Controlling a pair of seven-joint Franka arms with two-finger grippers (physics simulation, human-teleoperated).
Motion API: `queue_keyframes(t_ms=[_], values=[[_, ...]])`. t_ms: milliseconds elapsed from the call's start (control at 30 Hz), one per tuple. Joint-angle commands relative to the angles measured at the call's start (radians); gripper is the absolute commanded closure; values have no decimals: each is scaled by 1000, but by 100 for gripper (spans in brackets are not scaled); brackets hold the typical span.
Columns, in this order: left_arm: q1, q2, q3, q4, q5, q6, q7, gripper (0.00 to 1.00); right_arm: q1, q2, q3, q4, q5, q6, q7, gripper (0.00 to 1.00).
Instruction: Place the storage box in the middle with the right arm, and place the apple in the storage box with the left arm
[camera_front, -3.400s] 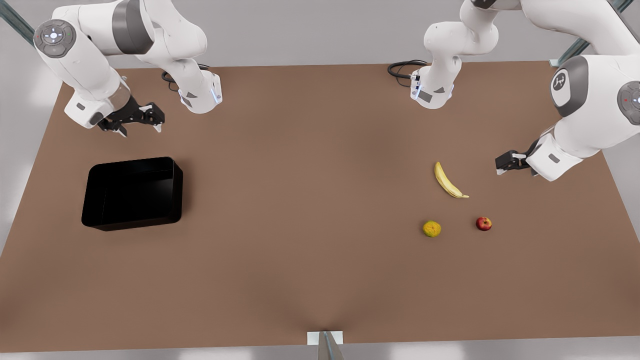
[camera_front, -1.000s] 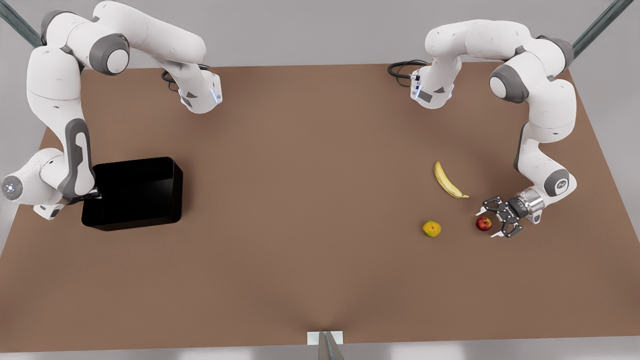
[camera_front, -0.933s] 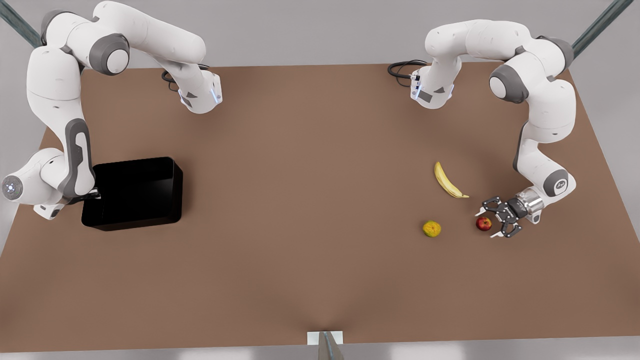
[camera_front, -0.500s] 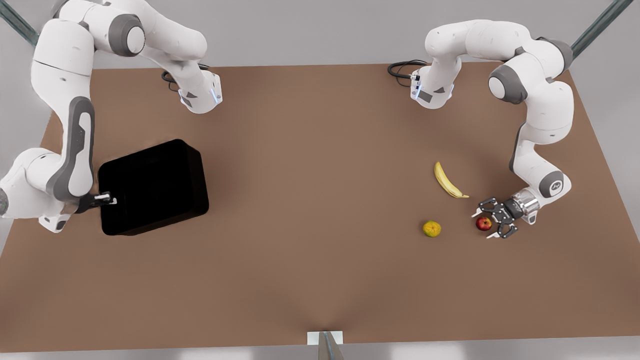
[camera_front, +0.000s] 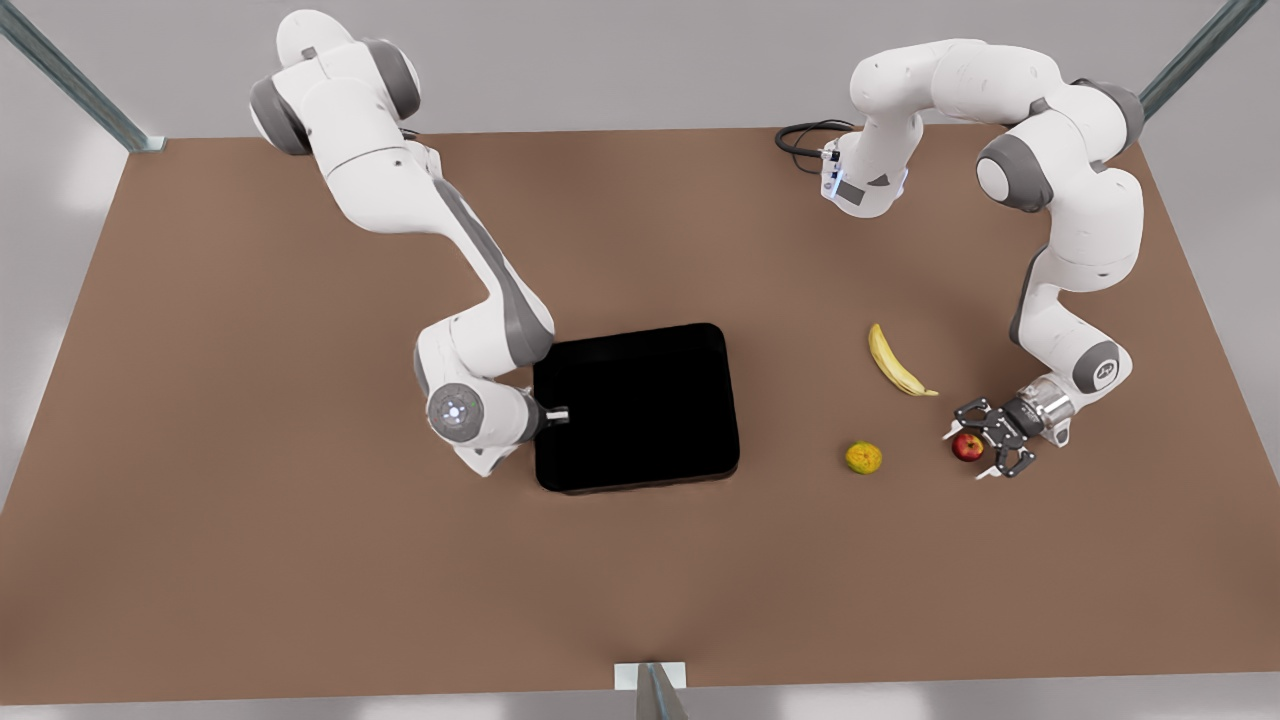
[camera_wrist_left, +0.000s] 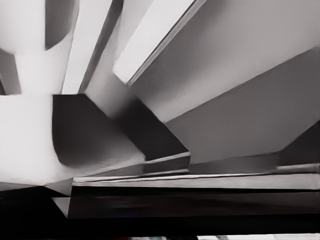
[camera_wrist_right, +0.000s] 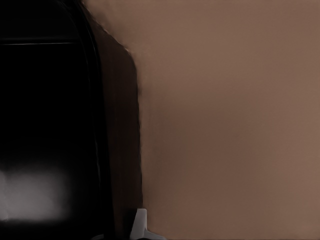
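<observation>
While apple (camera_front: 967, 446) sits between left fingers (camera_front: 954, 432) | box (camera_front: 636, 406) centred

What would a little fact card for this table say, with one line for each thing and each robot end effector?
storage box: black, near the middle of the table
right end effector: shut on the storage box's rim, on the side toward the front view's left
apple: red, on the table toward the front view's right, not yet in the box
left end effector: open, fingers spread on either side of the apple
banana: lying on the table, between box and apple
bumpy yellow-orange fruit: on the table beside the apple, on the box's side
</observation>
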Motion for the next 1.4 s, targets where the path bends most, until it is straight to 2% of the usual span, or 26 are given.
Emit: queue_keyframes(t_ms=[0,33,100,133,167,233,267,300,500,567,667,700,733,767,800,833,867,900,1067,1200,1367], values=[[-5,6,-4,-1,2,-8,-57,5,-2,8,4,0,-2,6,4,79],[-5,6,-10,-1,0,-7,-60,9,-2,35,27,31,-3,39,36,79],[-5,6,-10,-1,0,-5,-65,55,-2,57,32,51,-5,48,47,79],[-5,6,-10,-1,0,-7,-65,73,-3,57,31,49,-11,48,41,79],[-5,6,-10,-1,0,-7,-65,78,-3,55,31,49,-14,48,41,79],[-5,6,-10,-1,0,-4,-69,79,-3,54,31,49,-14,48,41,79],[-4,6,-10,-1,0,-4,-75,79,-6,51,31,51,-8,46,47,65],[-2,6,-10,2,0,-4,-91,79,-11,46,31,51,-9,46,33,0],[-1,-29,-2,28,17,-21,-200,79,-34,35,29,80,-2,26,27,0],[-1,-60,2,77,95,-19,-206,79,-71,-14,29,146,23,-133,29,0],[-1,-92,4,175,250,1,-206,79,-219,-158,24,166,106,-392,-54,0],[-2,-107,-2,203,310,15,-206,79,-282,-210,18,166,66,-483,-131,0],[-2,-135,-20,209,368,50,-201,79,-331,-255,18,164,-74,-547,-282,0],[-2,-154,-57,237,465,76,-204,79,-402,-282,18,161,-132,-621,-332,0],[-4,-155,-67,278,546,76,-206,79,-403,-327,20,143,-233,-685,-333,0],[-5,-172,-116,304,666,110,-207,79,-411,-416,18,36,-281,-669,-332,0],[-7,-200,-175,306,787,151,-221,79,-434,-576,18,-180,-308,-509,-330,0],[-11,-213,-185,309,837,165,-224,79,-425,-744,21,-397,-375,-304,-330,0],[-34,-262,-349,370,1206,188,-287,79,-471,-755,-17,-411,-431,-320,-375,0],[-44,-298,-547,398,1512,194,-292,79,-459,-747,8,-412,-431,-325,-367,0],[-56,-298,-584,399,1586,196,-312,79,-457,-744,17,-409,-431,-328,-367,0]])
